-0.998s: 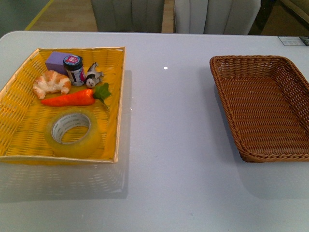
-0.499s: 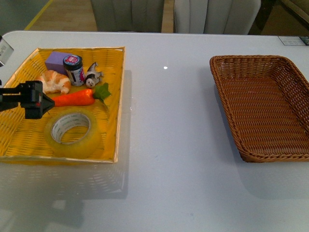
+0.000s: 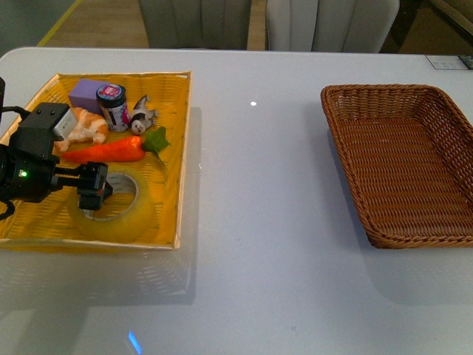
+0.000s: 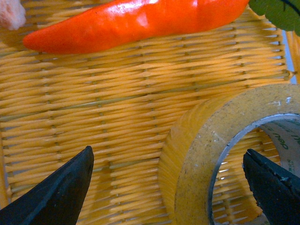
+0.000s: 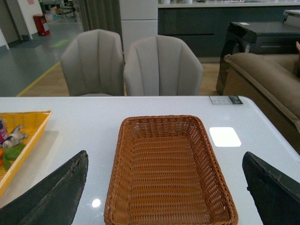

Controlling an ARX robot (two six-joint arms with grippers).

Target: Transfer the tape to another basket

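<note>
Left gripper (image 3: 94, 195) spread wide over the tape (image 3: 131, 214); wrist view shows one finger (image 4: 63, 192) outside the roll's wall and the other (image 4: 276, 187) over the core hole, so the jaws straddle one side of the ring; nothing held yet.
Change: a second ago no arm in front view; half a second ago the gripper was at the yellow tray's (image 3: 96, 245) left edge, beside the carrot (image 3: 107, 151) tip; now it has come across and down onto the roll.
Tape itself unmoved; lies flat in the tray's near part, just below the carrot.
Meaning: reach looks done, grasp is the step in hand; closing here should pinch the roll's wall.
Brown basket (image 3: 384, 89) well apart to the right, with nothing in it.
Right gripper (image 5: 161, 197) wide open too, hanging short of that basket.
</note>
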